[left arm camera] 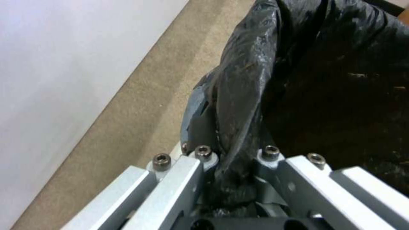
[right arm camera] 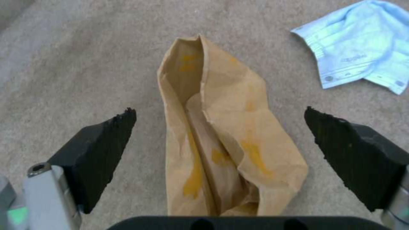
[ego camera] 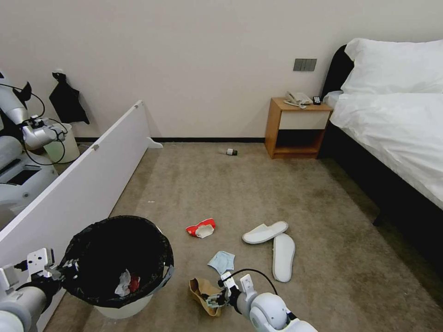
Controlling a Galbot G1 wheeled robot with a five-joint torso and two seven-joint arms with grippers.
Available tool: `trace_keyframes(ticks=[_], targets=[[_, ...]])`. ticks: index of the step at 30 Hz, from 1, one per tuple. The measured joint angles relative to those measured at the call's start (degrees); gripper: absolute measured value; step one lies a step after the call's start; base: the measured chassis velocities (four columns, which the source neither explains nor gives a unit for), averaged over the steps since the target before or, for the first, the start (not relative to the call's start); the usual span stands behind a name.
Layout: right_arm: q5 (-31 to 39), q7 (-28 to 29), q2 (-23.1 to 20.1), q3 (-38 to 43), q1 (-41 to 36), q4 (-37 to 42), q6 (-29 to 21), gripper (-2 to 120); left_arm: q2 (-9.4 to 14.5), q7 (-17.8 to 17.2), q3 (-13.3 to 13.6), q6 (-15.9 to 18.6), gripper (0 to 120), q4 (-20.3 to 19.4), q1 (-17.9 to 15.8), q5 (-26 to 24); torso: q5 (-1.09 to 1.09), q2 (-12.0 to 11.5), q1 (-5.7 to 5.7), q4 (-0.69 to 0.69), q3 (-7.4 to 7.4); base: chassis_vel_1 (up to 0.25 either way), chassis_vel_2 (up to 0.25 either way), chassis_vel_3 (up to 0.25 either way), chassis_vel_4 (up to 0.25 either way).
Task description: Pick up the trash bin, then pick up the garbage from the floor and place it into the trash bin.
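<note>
Holding the trash bin (ego camera: pixel 121 267) by its bag-lined rim: left tool (ego camera: pixel 69 268), clamped. Right tool (right arm camera: pixel 219 137), wide, straddles brown paper bag (right arm camera: pixel 221 140). Binned: tissue, red item; remaining on floor (ego camera: pixel 323 207): mask (ego camera: pixel 221 261), packet (ego camera: pixel 201 228), slippers (ego camera: pixel 272 242), bottle (ego camera: pixel 231 151).

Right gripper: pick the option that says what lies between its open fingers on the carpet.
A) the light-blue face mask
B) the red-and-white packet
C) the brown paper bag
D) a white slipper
C. The right wrist view shows the right gripper open with the brown paper bag lying on the floor between its fingers; the face mask lies off to one side, outside them.
</note>
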Motion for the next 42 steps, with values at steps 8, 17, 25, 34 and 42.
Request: trace_keyframes(ticks=[8, 17, 25, 34, 42], targets=[[-0.1, -0.1, 0.6, -0.8, 1.2, -1.8, -0.4, 100, 0.1, 0.1, -0.1, 0.0, 4, 0.2, -0.1, -0.1, 0.00, 0.0, 0.00, 0.00, 0.00, 0.000, 0.000, 0.000, 0.000], [-0.7, -0.1, 1.0, -1.2, 2.0, -4.0, -0.6, 100, 0.1, 0.1, -0.1, 0.0, 4, 0.3, -0.2, -0.1, 0.00, 0.0, 0.00, 0.00, 0.00, 0.000, 0.000, 0.000, 0.000], [-0.8, -0.2, 1.5, -2.1, 3.4, -6.0, -0.8, 100, 0.1, 0.1, -0.1, 0.0, 4, 0.3, -0.3, -0.2, 0.00, 0.0, 0.00, 0.00, 0.00, 0.000, 0.000, 0.000, 0.000], [-0.6, -0.9, 2.3, -3.9, 5.5, -8.5, -0.8, 100, -0.1, 0.1, -0.3, 0.0, 4, 0.3, -0.1, -0.2, 0.00, 0.0, 0.00, 0.00, 0.00, 0.000, 0.000, 0.000, 0.000], [-0.4, -1.2, 2.6, -4.4, 6.3, -9.6, -0.8, 100, -0.1, 0.2, -0.5, 0.0, 4, 0.1, -0.1, -0.2, 0.00, 0.0, 0.00, 0.00, 0.00, 0.000, 0.000, 0.000, 0.000]])
